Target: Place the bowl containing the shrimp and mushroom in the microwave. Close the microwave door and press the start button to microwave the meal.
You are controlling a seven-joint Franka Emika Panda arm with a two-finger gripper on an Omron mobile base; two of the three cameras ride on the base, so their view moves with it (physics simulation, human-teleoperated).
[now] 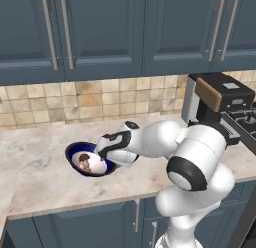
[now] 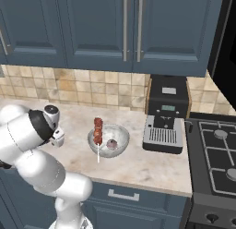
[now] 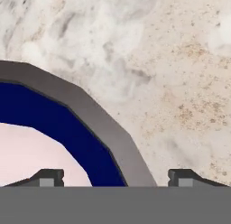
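The dark blue bowl (image 1: 75, 153) with its white inside sits on the counter left of the arm. In it lies the brown-capped mushroom (image 1: 83, 160); I cannot clearly make out the shrimp beside my hand. My gripper (image 3: 116, 178) hangs low over the bowl's right rim (image 3: 63, 123), open, with one fingertip (image 3: 49, 176) over the white inside and the other over the counter outside. Nothing is held. In the left base view the hand (image 1: 116, 148) covers the bowl's right side. A black part of the microwave (image 2: 226, 48) shows at the upper right edge.
A pale grey bowl (image 2: 119, 139) with a meat skewer (image 2: 97, 130) stands mid-counter. The black coffee machine (image 2: 167, 113) stands beside the stove (image 2: 216, 154) on the right. Blue cabinets (image 1: 100, 32) hang above the tiled wall.
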